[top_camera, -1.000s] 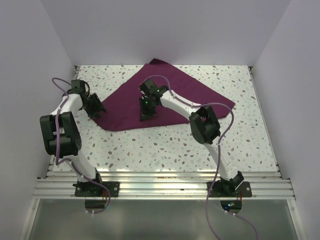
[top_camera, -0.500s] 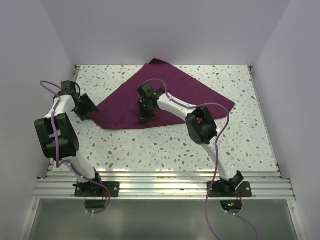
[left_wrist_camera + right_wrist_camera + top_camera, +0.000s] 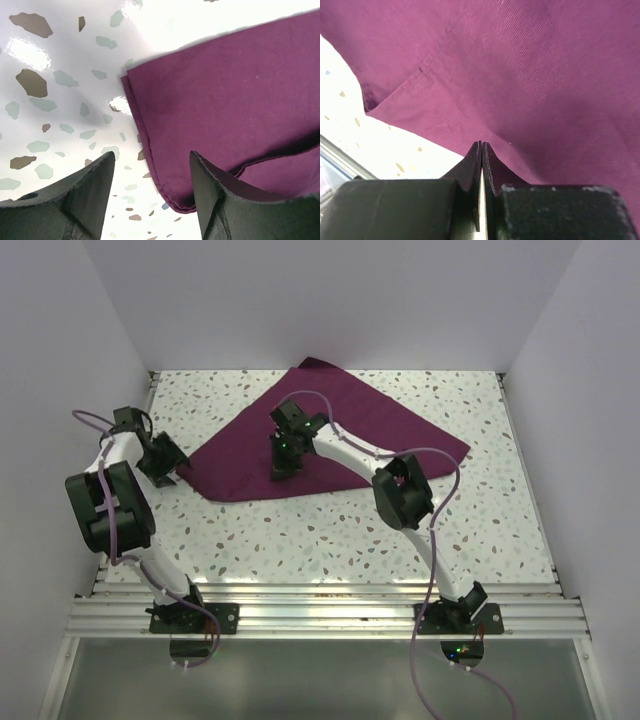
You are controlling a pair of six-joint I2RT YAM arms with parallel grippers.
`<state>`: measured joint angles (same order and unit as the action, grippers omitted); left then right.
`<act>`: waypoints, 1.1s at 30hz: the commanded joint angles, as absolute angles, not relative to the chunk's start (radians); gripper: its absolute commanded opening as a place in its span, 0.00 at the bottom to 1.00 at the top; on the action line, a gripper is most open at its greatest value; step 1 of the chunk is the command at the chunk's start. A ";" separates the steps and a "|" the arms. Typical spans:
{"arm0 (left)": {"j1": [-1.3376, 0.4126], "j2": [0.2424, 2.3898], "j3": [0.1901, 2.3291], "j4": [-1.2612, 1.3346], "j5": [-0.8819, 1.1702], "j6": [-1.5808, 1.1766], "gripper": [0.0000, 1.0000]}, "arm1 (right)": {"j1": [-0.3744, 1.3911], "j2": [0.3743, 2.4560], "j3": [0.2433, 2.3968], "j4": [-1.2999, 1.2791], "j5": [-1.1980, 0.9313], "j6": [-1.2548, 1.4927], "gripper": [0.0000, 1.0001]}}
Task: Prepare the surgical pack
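Cloth [image 3: 390, 435]: folded triangle, far half of worktop [image 3: 330, 530].
Left jaws: wide apart, empty.
Right jaws: closed, tips on Cloth, perhaps pinching.

Cloth [image 3: 235, 100] cut off by frame edges in both wrist cams.

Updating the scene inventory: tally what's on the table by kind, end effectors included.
Maroon cloth: 1
End effectors: 2 (left end effector, right end effector)
Total: 3
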<state>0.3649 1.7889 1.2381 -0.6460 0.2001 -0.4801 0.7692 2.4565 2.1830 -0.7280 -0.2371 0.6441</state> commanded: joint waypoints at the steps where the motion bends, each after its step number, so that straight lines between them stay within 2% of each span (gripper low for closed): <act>1: 0.391 1.799 1.264 -0.638 0.212 -0.491 0.66 | 0.788 2.462 2.215 -0.712 -0.267 0.664 0.00; 12: 0.408 1.884 1.284 -0.597 0.268 -0.506 0.63 | 0.795 2.556 2.234 -0.733 -0.238 0.664 0.00; 21: 0.405 1.930 1.269 -0.514 0.336 -0.543 0.54 | 0.796 2.566 2.244 -0.738 -0.255 0.661 0.00; 27: 0.405 1.956 1.275 -0.486 0.359 -0.555 0.38 | 0.796 2.576 2.243 -0.738 -0.259 0.661 0.00; 31: 0.407 1.937 1.279 -0.495 0.364 -0.535 0.15 | 0.796 2.580 2.246 -0.739 -0.267 0.660 0.00; 33: 0.407 1.911 1.279 -0.509 0.367 -0.528 0.07 | 0.795 2.577 2.259 -0.742 -0.268 0.661 0.00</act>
<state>0.3988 1.9408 1.2526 -0.5312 0.3496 -0.5400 0.7898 2.5374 2.2250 -0.7288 -0.2718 0.6628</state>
